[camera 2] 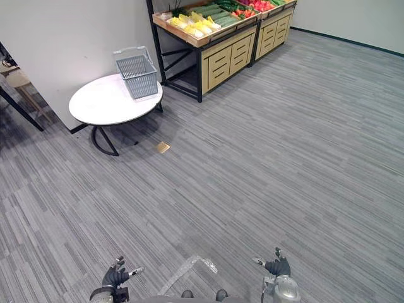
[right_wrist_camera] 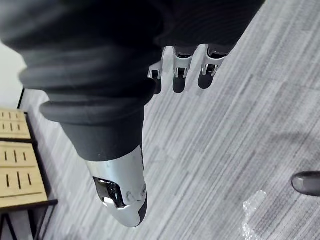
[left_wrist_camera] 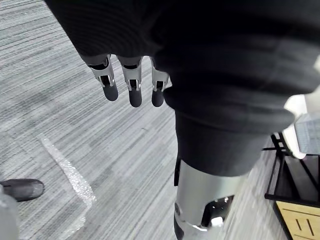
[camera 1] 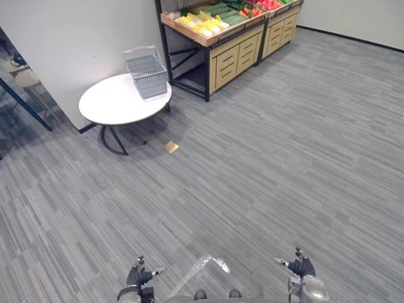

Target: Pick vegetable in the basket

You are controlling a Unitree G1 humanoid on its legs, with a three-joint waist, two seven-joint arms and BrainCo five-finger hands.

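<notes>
While the left hand (camera 1: 139, 276) at 7 o'clock and right hand (camera 1: 300, 268) at 5 hang with fingers (left_wrist_camera: 134, 87) straight and empty, vegetables (camera 1: 214, 16) lie on the shelf (camera 1: 235, 57) at 12, basket (camera 1: 146, 72) on the desk (camera 1: 107, 104) at 11.

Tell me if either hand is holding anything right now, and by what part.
Nothing is held: left hand and right hand hang open over the floor; the basket stands far off on the round table.
</notes>
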